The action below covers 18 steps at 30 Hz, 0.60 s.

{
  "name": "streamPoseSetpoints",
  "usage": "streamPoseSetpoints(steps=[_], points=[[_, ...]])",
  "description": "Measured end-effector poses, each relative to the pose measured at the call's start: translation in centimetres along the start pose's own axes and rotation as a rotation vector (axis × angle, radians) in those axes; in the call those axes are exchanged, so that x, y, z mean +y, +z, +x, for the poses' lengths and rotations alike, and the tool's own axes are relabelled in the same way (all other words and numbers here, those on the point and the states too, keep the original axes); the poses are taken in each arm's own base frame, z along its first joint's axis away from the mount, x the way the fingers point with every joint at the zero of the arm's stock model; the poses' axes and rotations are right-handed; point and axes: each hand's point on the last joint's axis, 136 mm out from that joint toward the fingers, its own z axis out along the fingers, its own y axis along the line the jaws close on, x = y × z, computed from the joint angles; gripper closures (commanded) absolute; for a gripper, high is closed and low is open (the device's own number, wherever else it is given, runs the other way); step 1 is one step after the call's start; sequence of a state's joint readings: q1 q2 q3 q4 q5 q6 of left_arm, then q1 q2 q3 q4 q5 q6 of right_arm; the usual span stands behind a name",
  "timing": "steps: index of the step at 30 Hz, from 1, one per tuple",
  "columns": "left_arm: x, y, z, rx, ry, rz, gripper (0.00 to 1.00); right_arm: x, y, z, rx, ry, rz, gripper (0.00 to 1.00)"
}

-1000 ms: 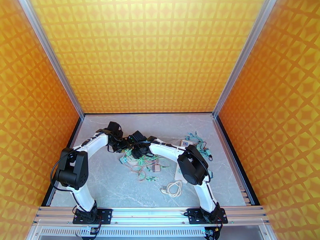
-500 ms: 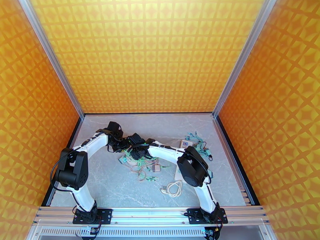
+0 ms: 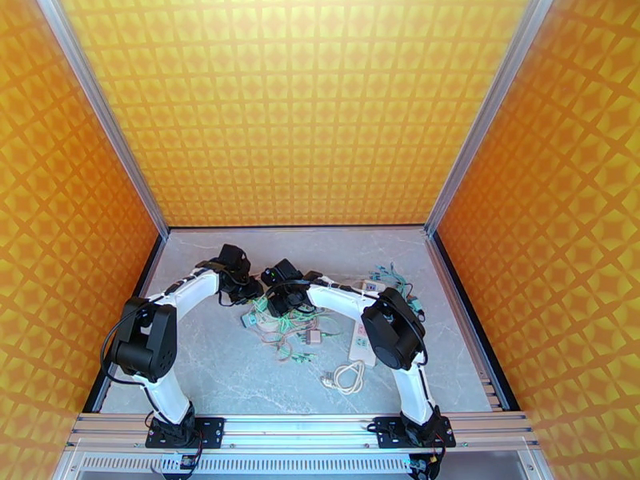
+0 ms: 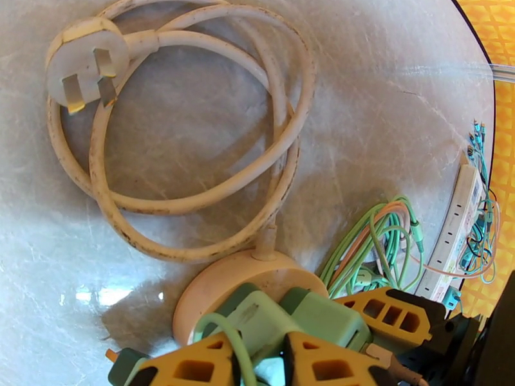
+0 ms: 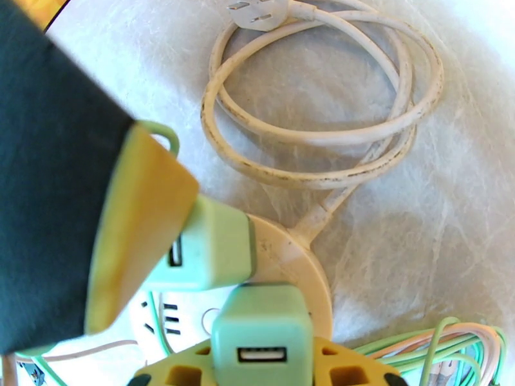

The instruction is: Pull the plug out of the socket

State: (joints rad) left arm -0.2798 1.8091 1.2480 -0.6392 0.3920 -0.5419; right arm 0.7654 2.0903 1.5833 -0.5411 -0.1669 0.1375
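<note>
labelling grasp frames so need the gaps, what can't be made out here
Top external: cable tangle, too small to trace single cords.
Left wrist: left claw fingers, cut by the bottom edge.
Right wrist: right claw fingers, likewise cut; upright green plug prongs, hidden by its body; round socket left part, behind the tilted green plug.

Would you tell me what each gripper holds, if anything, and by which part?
The left gripper pinches one green plug by its sides; the right gripper pinches the other green plug likewise.

Cable tangle [image 3: 292, 331] blocks centre; tabletop [image 3: 212, 374] near-left open.
</note>
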Motion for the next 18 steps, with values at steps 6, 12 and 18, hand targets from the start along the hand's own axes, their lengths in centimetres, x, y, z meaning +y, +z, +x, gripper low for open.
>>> streamPoseSetpoints(steps=[6, 12, 18], points=[[0.0, 0.1, -0.1, 0.000, 0.000, -0.003, 0.76, 1.1, 0.1, 0.3, -0.002, -0.072, 0.065, 0.87], [0.1, 0.1, 0.1, 0.007, 0.002, -0.007, 0.76, 1.3, 0.1, 0.4, -0.020, -0.091, 0.147, 0.87], [0.1, 0.0, 0.0, 0.004, -0.002, -0.007, 0.81, 1.3, 0.1, 0.3, -0.025, -0.075, 0.156, 0.88]])
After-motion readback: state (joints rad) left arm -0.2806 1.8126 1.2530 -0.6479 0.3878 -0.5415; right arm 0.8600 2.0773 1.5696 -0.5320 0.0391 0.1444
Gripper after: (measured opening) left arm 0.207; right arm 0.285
